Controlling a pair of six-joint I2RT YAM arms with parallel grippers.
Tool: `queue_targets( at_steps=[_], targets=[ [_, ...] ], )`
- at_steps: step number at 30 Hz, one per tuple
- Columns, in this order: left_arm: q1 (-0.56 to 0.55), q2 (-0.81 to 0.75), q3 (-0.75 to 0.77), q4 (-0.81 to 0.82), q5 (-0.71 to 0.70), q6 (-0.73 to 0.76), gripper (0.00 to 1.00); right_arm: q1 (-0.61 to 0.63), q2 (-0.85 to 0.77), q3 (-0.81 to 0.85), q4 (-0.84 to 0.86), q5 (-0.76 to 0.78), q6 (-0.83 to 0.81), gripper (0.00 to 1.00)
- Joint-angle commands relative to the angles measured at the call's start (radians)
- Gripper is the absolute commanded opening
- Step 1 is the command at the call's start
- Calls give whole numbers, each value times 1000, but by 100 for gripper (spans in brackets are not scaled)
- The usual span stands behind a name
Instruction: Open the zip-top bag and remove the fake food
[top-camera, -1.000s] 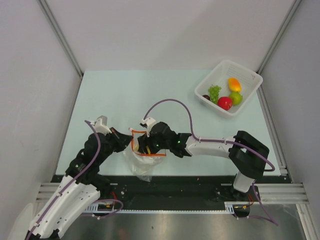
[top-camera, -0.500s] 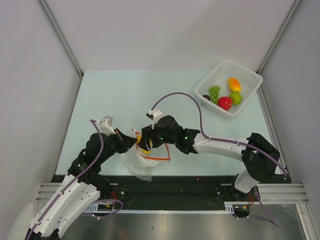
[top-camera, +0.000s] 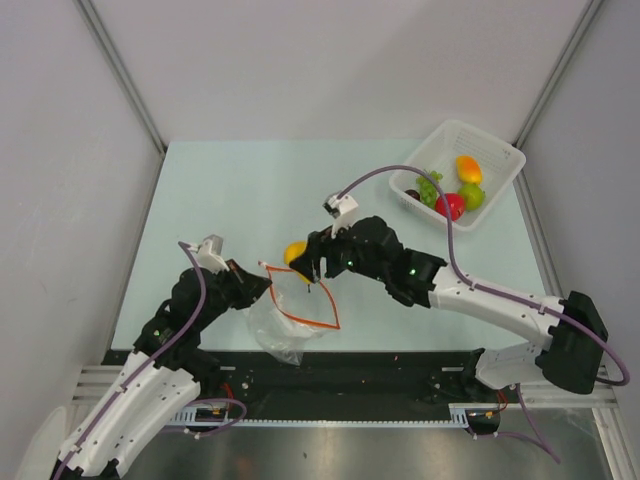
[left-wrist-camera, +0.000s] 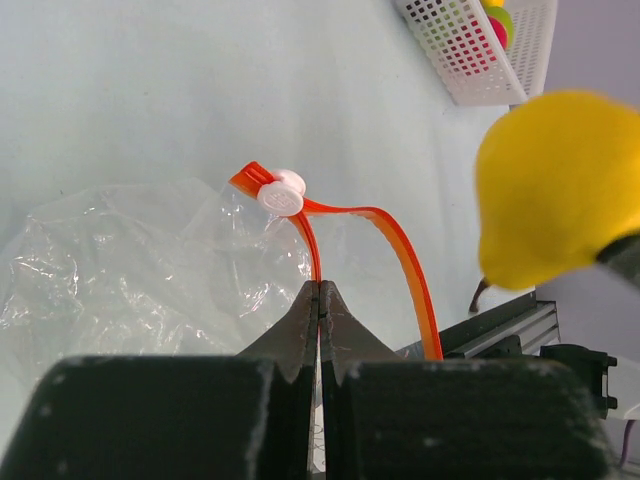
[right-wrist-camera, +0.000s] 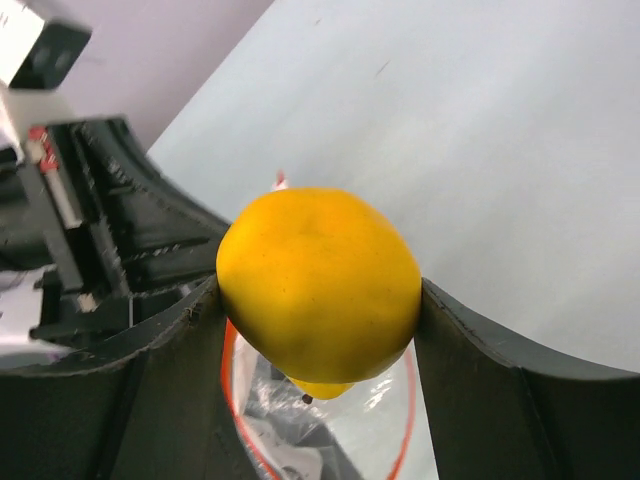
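Pale mint table (top-camera: 250, 190), smooth and matte, with plain grey walls (top-camera: 300, 70) closing three sides. My left gripper (left-wrist-camera: 319, 297) was pinched tight on the zip-top bag (left-wrist-camera: 130, 260), right at its orange-red zip strip (left-wrist-camera: 400, 260). The crinkly clear film slumped near the table's front edge. My right gripper (top-camera: 304, 263) clamped the glossy yellow pear (right-wrist-camera: 318, 285) just above the gaping mouth. In the far right corner, the white mesh basket (top-camera: 497, 152) held the other fake food (top-camera: 450, 205). Open tabletop lay between bag and basket.
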Motion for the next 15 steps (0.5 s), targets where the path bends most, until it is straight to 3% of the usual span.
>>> queue_targets(
  at_steps=[1, 4, 9, 15],
  targets=[
    [2, -3, -1, 9, -2, -1, 0, -107, -68, 23, 4, 73, -22, 17],
    [3, -4, 12, -9, -13, 12, 0, -192, -92, 23, 2, 134, -10, 18],
    [3, -26, 6, -21, -10, 7, 0, -440, -97, 24, 29, 237, 13, 18],
    [3, -43, 0, -34, -11, 6, 0, -780, 7, 23, 157, 141, 128, 20]
  ],
)
